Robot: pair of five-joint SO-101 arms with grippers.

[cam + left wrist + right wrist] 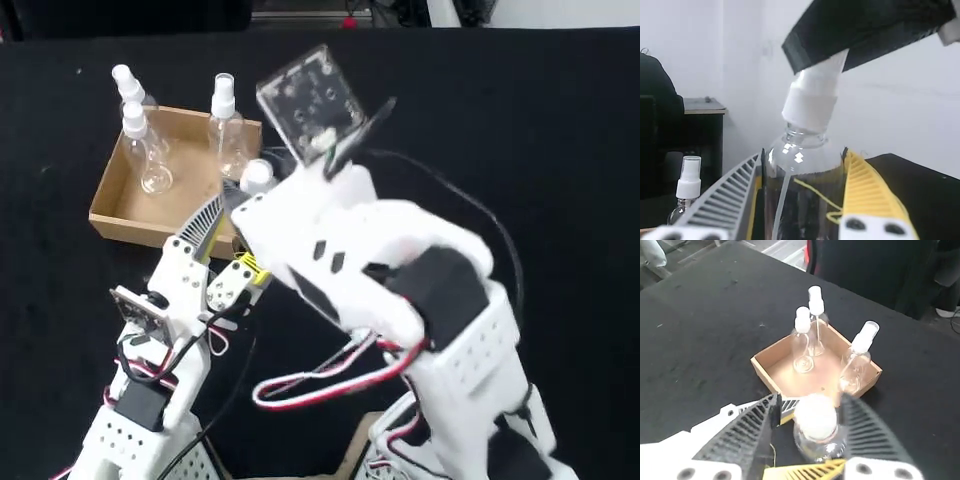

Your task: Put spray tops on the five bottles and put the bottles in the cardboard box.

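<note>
Step in hand looks like the capping bit: the left claw (pixel 802 152) has a clear bottle (pixel 800 175) clenched between its grey and yellow fingers (pixel 870 195), just beside the near corner of the cardboard box (pixel 130 222). The right claw (pixel 810 405) is over it from above, around a white spray top (pixel 812 100). From the left wrist camera the top sits tilted on the neck with its thin tube already down inside the bottle, so I'd call it not seated yet. Next move, I reckon, needs the top squared up over the neck, then pushed or twisted down while the left claw keeps the bottle from turning. A crooked shove could jam it or knock the bottle loose. The right claw is only partly open, its black fingers (pixel 875 25) on either side of the head of the top but not gripping it. Three capped bottles (pixel 855 360) stand in the box on the black table (pixel 560 120), so by my count this is number four of five, and boxing it comes after.
</note>
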